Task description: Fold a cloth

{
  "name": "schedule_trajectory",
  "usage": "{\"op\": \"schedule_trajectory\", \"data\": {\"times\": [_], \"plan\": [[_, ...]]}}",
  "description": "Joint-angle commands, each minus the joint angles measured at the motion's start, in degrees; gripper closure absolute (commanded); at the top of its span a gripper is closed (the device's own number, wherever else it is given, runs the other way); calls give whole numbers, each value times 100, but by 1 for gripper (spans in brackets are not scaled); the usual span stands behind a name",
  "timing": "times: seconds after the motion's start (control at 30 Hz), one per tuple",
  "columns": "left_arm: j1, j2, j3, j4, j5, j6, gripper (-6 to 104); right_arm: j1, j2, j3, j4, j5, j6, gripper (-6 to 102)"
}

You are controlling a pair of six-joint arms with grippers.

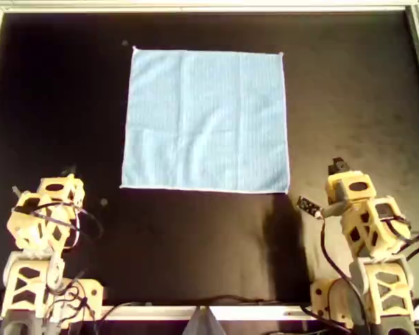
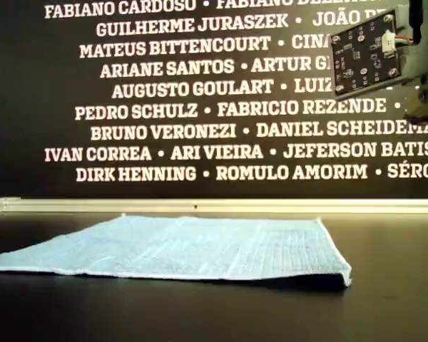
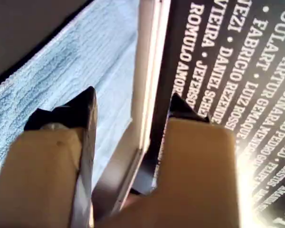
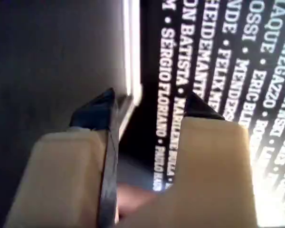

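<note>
Overhead: cloth (image 1: 206, 118) spread flat and unfolded on the dark surface (image 1: 349, 105), nearer the far rim than the arms, edges roughly square to the frame. One yellow arm (image 1: 45, 223) at the view's lower left, another (image 1: 366, 223) at its lower right, both well apart from the cloth and touching nothing.

Exterior: cloth (image 2: 178, 246) lying low on the surface (image 2: 385, 299), near corner at the view's right slightly lifted, casting a thin shadow. Wall of white names (image 2: 200, 92) behind; circuit board (image 2: 364, 53) at the view's upper right.

Left wrist: left gripper (image 3: 130, 111) with jaws parted, a clear gap between the tips, holding nothing; cloth (image 3: 71, 71) beyond them, beside the pale rail (image 3: 149, 71).

Right wrist: right gripper (image 4: 149, 107) likewise parted and empty, over bare dark surface (image 4: 47, 57), rail (image 4: 131, 47) and lettered wall (image 4: 228, 47) ahead
</note>
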Motion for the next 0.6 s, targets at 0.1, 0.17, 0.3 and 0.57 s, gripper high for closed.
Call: {"op": "schedule_trajectory", "data": {"times": [0.1,0.17,0.3,0.57], "plan": [[-123,-88,-158,-62,79,26,42,501,53,-9,-53,-466,-246,38],[-123,-316,-176,237,88,26,43,589,-158,-105,237,-738,-598,38],[-229,-1011,-387,1063,360,35,43,598,-1143,-633,826,-1028,-1116,38],[-861,-1600,-703,1433,1362,44,43,589,-4412,-2232,1450,-1283,-1292,37]]}}
